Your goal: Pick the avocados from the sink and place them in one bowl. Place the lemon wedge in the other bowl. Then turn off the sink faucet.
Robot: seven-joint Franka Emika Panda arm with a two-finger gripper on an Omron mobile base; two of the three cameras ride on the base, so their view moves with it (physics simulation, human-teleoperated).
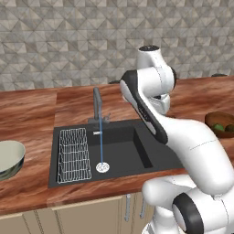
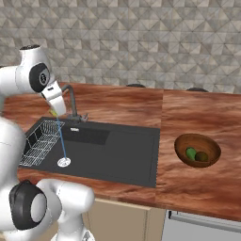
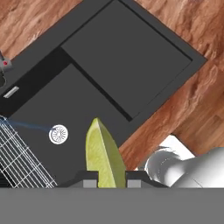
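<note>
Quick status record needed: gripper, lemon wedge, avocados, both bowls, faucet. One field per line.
gripper: shut on the lemon wedge, raised above the sink
lemon wedge: between the fingertips
avocados: both in the brown wooden bowl
pale bowl: on the counter left of the sink; nothing visible inside
faucet: running, stream hitting the drain

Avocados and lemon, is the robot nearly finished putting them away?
Partly. Both avocados already sit in the brown bowl. The claw holds the lemon wedge above the sink. It must go into the pale bowl, and the faucet is running.
</note>
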